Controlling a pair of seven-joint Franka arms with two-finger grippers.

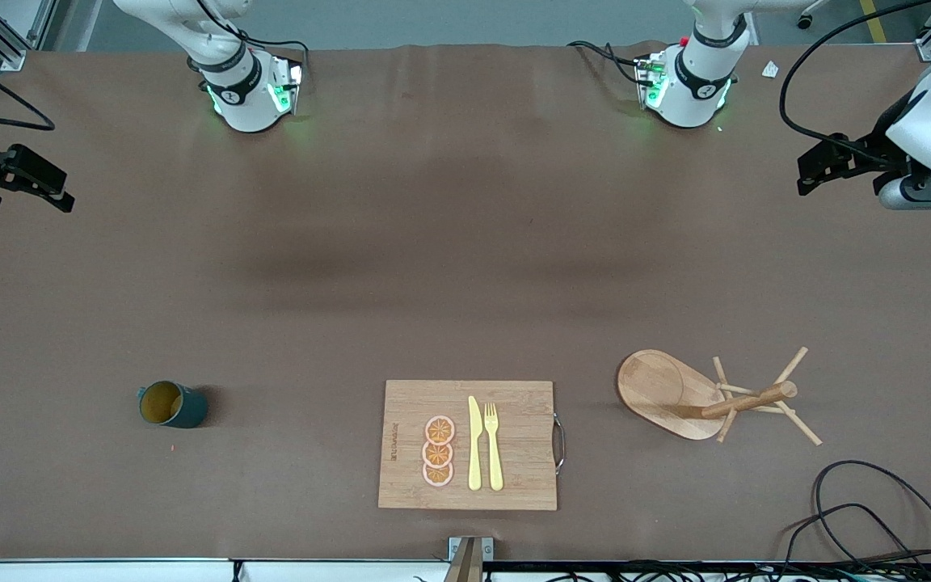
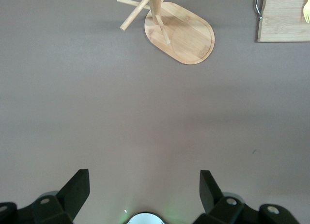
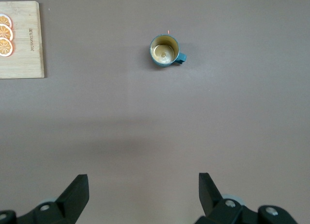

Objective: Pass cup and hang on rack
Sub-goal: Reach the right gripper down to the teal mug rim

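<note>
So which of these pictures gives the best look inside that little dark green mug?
The right wrist view: it looks straight down into the small dark teal-green mug, showing its tan interior and side handle. The front view shows the mug at a slant, so less of the inside. The left wrist view misses it entirely.

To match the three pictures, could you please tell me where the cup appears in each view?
Front view: the cup stands upright toward the right arm's end, level with the cutting board.
Left wrist view: not in it.
Right wrist view: seen from above, mouth up.
Shared landmark: the cutting board, in all three.
</note>
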